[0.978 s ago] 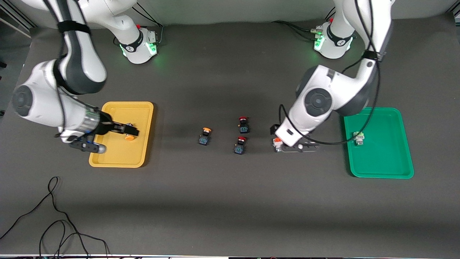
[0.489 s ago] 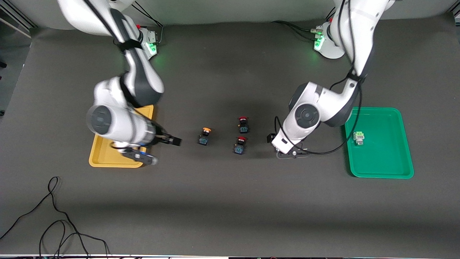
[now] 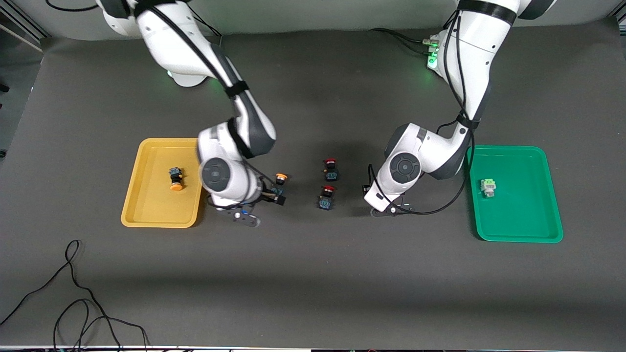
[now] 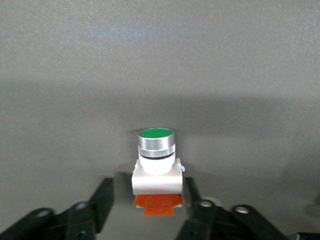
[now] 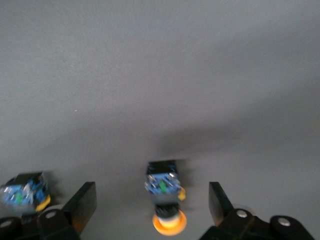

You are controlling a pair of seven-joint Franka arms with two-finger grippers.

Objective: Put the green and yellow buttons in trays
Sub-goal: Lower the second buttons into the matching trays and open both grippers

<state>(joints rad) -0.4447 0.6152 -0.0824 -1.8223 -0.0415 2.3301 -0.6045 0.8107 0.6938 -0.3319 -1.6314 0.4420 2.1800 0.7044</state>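
Green-capped button (image 4: 156, 160), white-bodied with an orange base, sits on the table between the fingers of the left gripper (image 4: 148, 186). The jaws are partly open: one finger (image 4: 192, 191) is just beside the body, the other stands apart. The right gripper (image 5: 151, 192) is wide open well above the yellow-capped button (image 5: 162, 187), touching nothing. One button (image 3: 175, 178) lies in the yellow tray (image 3: 146, 205), another (image 3: 487, 187) in the green tray (image 3: 518, 225).
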